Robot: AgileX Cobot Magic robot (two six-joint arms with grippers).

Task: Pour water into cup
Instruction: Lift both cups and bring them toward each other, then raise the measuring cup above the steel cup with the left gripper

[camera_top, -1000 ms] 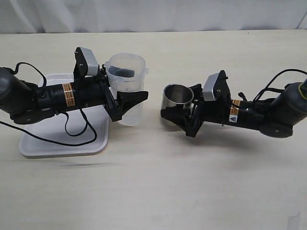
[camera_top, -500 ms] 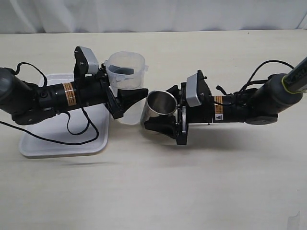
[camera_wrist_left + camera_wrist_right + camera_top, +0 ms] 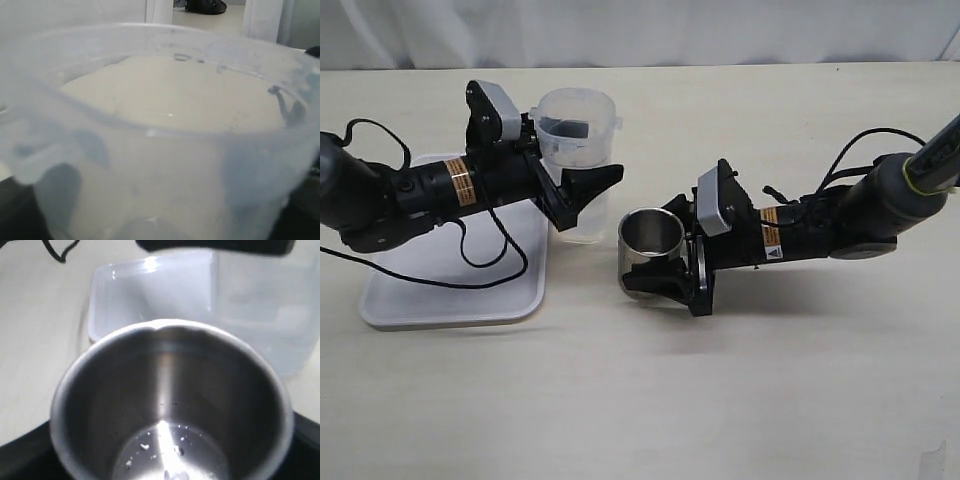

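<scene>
Where the right arm reaches in across the table, the cup (image 3: 652, 240) sits upright near the middle, a short steel cylinder with its mouth open to the ceiling. The right gripper (image 3: 656, 252) has its black fingers clamped on the cup's sides, one on the near side and one on the far. From the right wrist view the cup (image 3: 170, 400) is dark and brushed inside, and the water (image 3: 167, 462) shows only as a few shiny beads on its bottom. I cannot tell whether the cup's base rests on the table or hangs just above it.

Just beside the cup, on its left and not touching it, is a taller translucent beaker (image 3: 578, 150), upright. The left gripper (image 3: 588, 190) is closed around its lower wall, one finger plain in front and the other hidden behind the plastic. In the left wrist view the beaker (image 3: 160, 170) fills nearly everything, and no water line can be made out through its cloudy wall.

Behind the left arm lies a white tray (image 3: 450, 300), the beaker at its right edge. Everything sits on a pale table (image 3: 740, 400).
</scene>
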